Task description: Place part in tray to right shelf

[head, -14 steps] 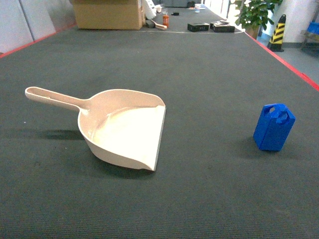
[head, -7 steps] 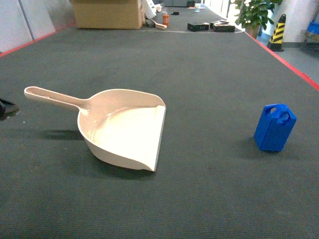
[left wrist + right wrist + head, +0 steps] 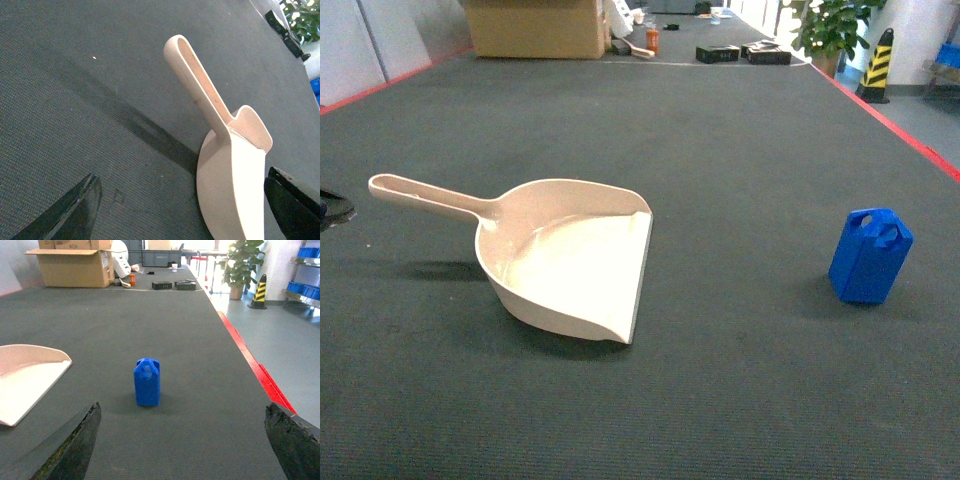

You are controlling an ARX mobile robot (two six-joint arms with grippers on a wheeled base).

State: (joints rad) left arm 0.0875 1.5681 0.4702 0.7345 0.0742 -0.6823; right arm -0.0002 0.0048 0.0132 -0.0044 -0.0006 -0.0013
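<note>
The left gripper (image 3: 182, 210) hangs wide open and empty just left of the cream tray (image 3: 565, 260), whose long handle (image 3: 430, 197) points left and away, its grey lip toward the right. The right gripper (image 3: 182, 440), spread wide and also empty, faces the upright blue part (image 3: 869, 255), well apart from the tray on the dark mat (image 3: 720, 150).

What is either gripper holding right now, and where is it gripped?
Nothing. Both grippers are open: the part stands untouched on the table, and the tray lies free, no fingers on its handle.
</note>
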